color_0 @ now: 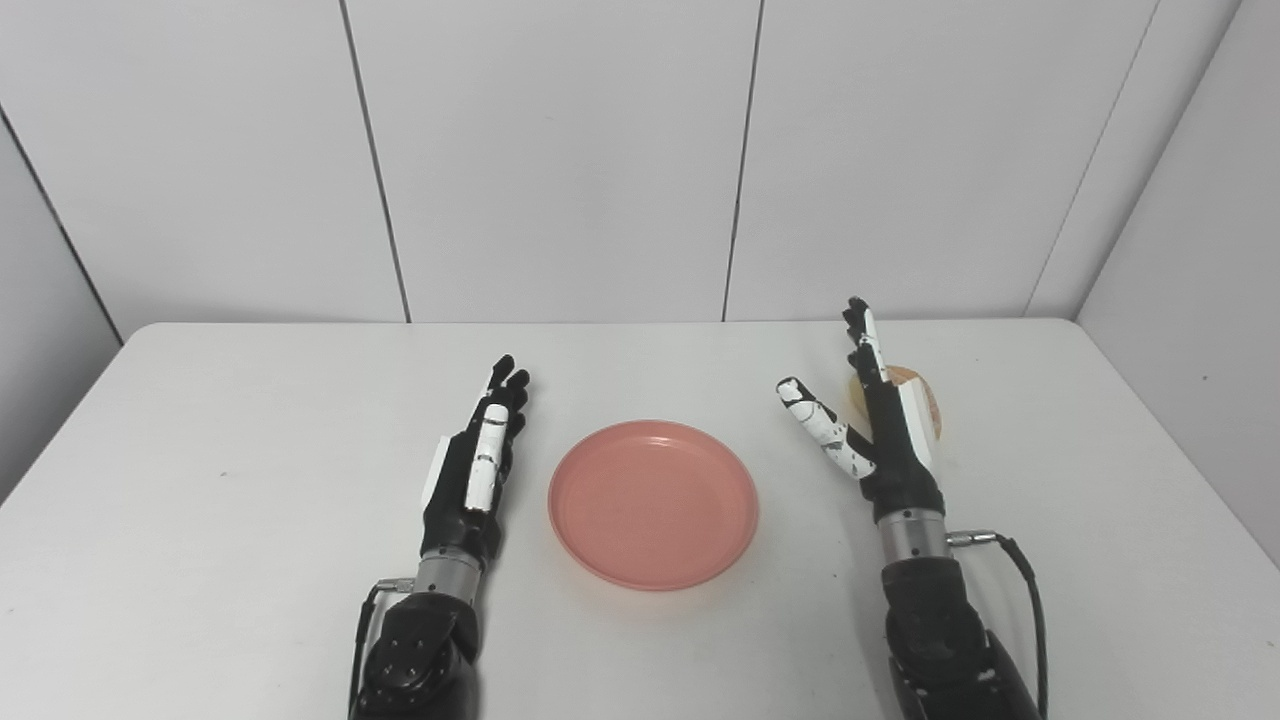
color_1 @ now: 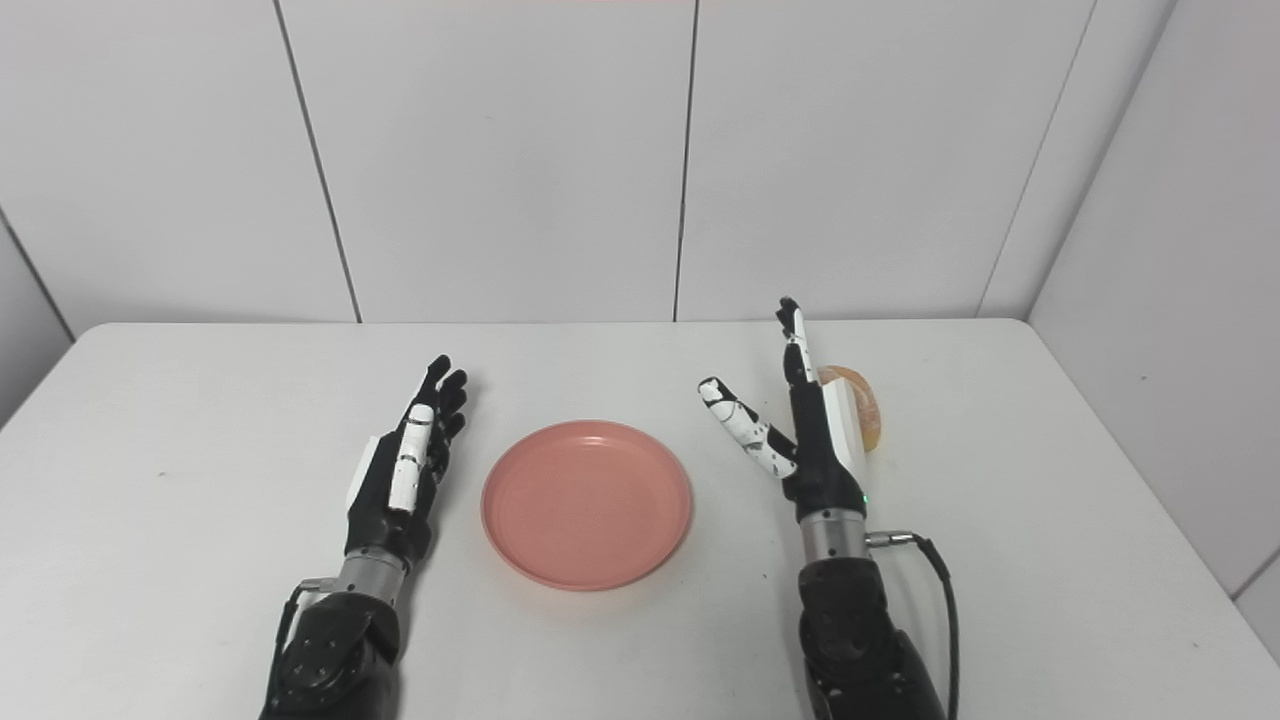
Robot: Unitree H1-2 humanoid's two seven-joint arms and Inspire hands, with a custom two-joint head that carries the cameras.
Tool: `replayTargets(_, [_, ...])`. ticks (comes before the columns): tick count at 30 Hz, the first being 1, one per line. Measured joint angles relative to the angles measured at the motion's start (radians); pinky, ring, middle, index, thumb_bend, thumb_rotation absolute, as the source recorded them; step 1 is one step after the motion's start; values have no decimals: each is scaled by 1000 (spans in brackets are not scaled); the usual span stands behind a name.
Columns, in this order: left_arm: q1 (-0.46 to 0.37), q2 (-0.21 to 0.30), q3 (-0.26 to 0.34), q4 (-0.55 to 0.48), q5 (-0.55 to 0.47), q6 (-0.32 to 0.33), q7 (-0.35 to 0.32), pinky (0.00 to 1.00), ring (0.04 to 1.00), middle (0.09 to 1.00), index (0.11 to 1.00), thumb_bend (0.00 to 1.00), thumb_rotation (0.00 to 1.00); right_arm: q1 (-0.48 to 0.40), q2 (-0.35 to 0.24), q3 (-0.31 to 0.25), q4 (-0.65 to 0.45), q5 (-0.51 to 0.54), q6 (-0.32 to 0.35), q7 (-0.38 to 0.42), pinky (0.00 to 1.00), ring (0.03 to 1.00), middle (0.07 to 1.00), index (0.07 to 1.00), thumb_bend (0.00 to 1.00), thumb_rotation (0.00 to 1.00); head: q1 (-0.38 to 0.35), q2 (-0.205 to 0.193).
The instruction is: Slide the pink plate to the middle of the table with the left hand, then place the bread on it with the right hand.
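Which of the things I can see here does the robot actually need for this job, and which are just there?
Needed for the job:
- pink plate, empty, between the two hands
- bread, mostly hidden behind the right hand
- left hand, open
- right hand, open

Just there:
- white table
- white wall panels

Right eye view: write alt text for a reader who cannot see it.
A round pink plastic plate sits empty mid-table between two black-and-white robot hands, both open. The left hand is just left of it; the right hand stands beside a tan bread roll, partly hidden behind it, on the white table.
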Motion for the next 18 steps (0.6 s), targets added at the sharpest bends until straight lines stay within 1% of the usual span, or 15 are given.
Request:
replayTargets(2, [0,2,-4,0,1,-3,-3,1000,989,971,965,388,1000,-7,-18,2,1,-45,1,-24,866,941,974,992,624,672,-8,2])
replayTargets(4, [-1,3,-5,3,4,-6,-4,1000,987,969,965,385,1000,-14,-31,2,1,-83,7,-42,847,933,975,990,639,666,-14,0])
replayTargets(7, [-6,6,-6,12,4,-8,-7,1000,987,970,967,382,1000,-29,-47,0,3,-141,43,-79,835,929,972,983,649,641,-25,-5])
replayTargets(9, [-8,9,-8,15,4,-8,-10,1000,990,970,964,382,1000,-41,-58,-1,12,-170,61,-97,789,897,952,966,691,588,-25,-5])
replayTargets(11, [-10,12,-9,15,4,-8,-11,1000,990,970,962,382,1000,-53,-69,-2,29,-194,82,-113,774,887,945,961,702,574,-26,-3])
replayTargets(12, [-10,13,-10,15,4,-8,-11,1000,992,972,963,381,1000,-56,-74,-2,34,-204,99,-120,718,857,922,958,726,566,-26,-3])
replayTargets(13, [-10,14,-11,15,4,-8,-11,1000,994,973,963,380,1000,-58,-79,-2,39,-217,113,-126,683,838,907,956,740,561,-25,-5])
replayTargets(16, [-14,15,-11,21,3,-8,-13,1000,994,976,970,367,1000,-68,-101,2,70,-249,148,-141,682,827,898,948,764,541,-23,-8])
replayTargets(18, [-17,16,-10,28,-5,-8,-17,1000,994,976,970,373,1000,-70,-113,2,77,-258,164,-143,727,847,907,935,770,500,-23,-9])
